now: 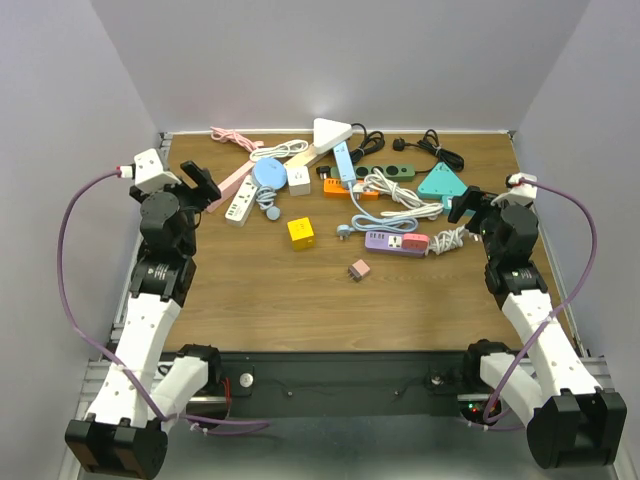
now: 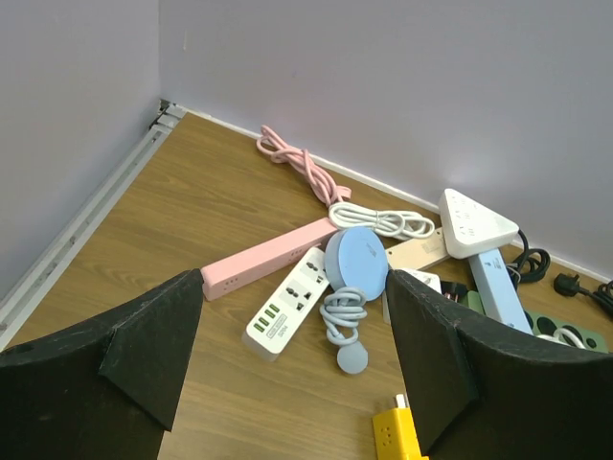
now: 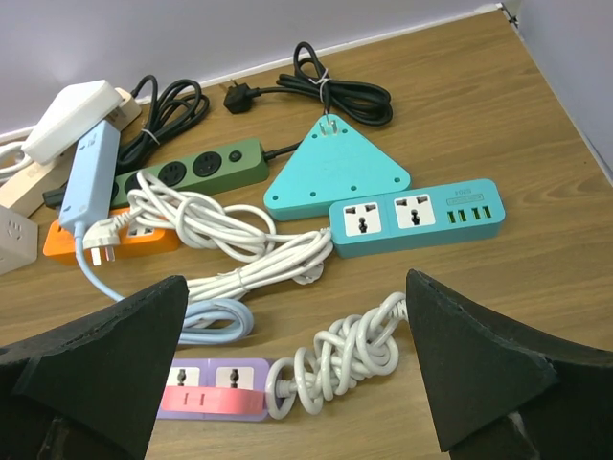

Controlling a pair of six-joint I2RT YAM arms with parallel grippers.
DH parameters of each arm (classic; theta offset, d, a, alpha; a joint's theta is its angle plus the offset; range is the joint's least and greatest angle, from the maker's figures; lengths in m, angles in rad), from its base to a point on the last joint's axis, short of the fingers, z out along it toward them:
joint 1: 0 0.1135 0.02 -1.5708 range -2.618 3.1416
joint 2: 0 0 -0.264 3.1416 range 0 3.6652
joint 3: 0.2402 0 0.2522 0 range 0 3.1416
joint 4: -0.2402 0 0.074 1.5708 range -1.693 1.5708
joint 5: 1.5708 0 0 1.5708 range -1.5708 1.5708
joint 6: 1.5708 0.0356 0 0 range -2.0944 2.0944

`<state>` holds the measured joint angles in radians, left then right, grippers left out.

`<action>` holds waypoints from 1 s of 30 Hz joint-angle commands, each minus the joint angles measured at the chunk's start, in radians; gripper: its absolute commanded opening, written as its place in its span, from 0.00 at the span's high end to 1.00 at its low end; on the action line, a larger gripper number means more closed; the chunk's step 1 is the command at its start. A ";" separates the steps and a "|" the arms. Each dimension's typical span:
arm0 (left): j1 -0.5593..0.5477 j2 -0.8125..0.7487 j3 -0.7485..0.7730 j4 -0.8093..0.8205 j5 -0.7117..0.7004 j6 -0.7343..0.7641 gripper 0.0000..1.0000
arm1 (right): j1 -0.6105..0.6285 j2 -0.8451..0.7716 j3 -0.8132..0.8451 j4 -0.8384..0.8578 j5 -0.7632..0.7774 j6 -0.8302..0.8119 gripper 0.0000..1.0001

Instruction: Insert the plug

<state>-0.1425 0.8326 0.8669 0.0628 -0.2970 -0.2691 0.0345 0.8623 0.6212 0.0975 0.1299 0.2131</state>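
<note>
Plug [image 1: 358, 270], small and pink, lies alone on the bare wood of the table [image 1: 260, 300], about midway between the left and right edges and nearer the near edge than the heap of strips. Its long axis runs slantwise to the edges; its pins are too small to make out. The purple power strip [image 1: 396, 241] lies just beyond it. The left gripper [image 1: 203, 187] hangs over the far left corner, jaws wide and empty. The right gripper [image 1: 468, 203], by the right edge, also gapes wide, holding nothing.
</note>
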 commanded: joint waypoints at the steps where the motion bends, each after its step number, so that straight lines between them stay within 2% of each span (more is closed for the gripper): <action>1: -0.014 -0.043 0.027 0.037 -0.042 0.016 0.12 | 0.005 -0.009 0.045 0.011 0.011 -0.008 0.00; 6: -0.100 -0.033 0.006 0.048 -0.054 0.039 0.12 | 0.005 0.023 0.052 -0.002 -0.003 -0.007 0.00; 7: -0.144 -0.023 0.004 0.045 -0.063 0.045 0.12 | 0.005 0.026 0.058 -0.005 -0.007 -0.008 0.00; 13: -0.330 0.161 -0.005 0.060 -0.054 0.053 0.12 | 0.005 0.046 0.060 -0.010 -0.078 0.003 0.00; 17: -0.367 0.276 0.030 0.058 0.028 0.051 0.12 | 0.004 0.063 0.061 -0.024 -0.124 0.014 0.00; 18: -0.384 0.349 0.040 0.060 0.086 0.048 0.12 | 0.005 0.060 0.045 -0.027 -0.156 0.020 0.00; 20: -0.391 0.373 0.043 0.063 0.091 0.057 0.12 | 0.004 0.060 0.034 -0.028 -0.162 0.023 0.00; 24: -0.401 0.489 0.069 0.074 0.168 0.135 0.12 | 0.004 0.064 0.037 -0.031 -0.177 0.020 0.00; 30: -0.413 0.531 0.037 0.118 0.343 0.234 0.12 | 0.004 0.064 0.040 -0.033 -0.282 0.011 0.00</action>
<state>-0.5430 1.3785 0.8921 0.0998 -0.0864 -0.1230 0.0345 0.9310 0.6277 0.0517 -0.0715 0.2283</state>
